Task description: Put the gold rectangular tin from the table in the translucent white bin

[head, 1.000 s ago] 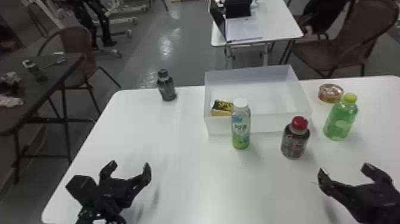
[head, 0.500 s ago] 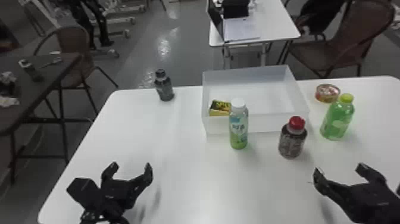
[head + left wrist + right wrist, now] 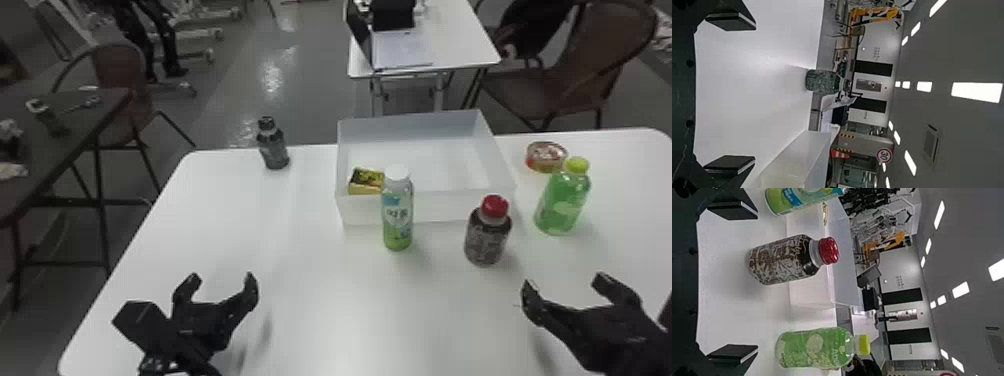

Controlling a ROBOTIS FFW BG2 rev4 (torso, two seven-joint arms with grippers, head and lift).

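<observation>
Black and spread wide, the left gripper [image 3: 221, 281] hangs empty. Rightward, the gold rectangular tin [image 3: 365, 186] lies in the near left corner of the translucent white bin [image 3: 357, 212], its long axis roughly left to right. The right gripper [image 3: 565, 283] gapes too, empty.

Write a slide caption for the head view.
Open black left gripper and right gripper over a white table; gold rectangular tin inside the translucent white bin.

The head view looks forward and down — both wrist views, lower and nearer, share the bin [image 3: 441, 206].
</observation>
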